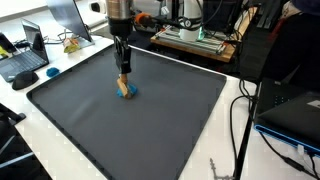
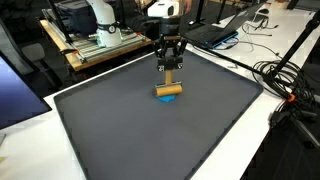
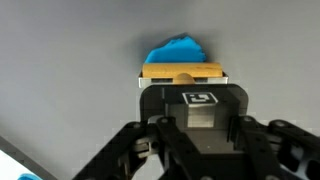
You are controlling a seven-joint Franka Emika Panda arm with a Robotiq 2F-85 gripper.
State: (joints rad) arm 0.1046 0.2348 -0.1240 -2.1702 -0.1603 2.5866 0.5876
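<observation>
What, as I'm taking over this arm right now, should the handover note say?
The gripper is shut, fingers clamped on the top of the wooden piece.
That piece is a roller, held over a lump of blue dough on the dark mat; whether the two are joined cannot be told.
Done: the grasp.
Left: the blue dough has not yet been rolled out.

The arm (image 2: 163,9) is white at the wrist, with black jaws on jointed linkages. In the wrist view, a square black-and-white marker (image 3: 200,98) sits at twelve o'clock on a grey block (image 3: 200,116).
</observation>
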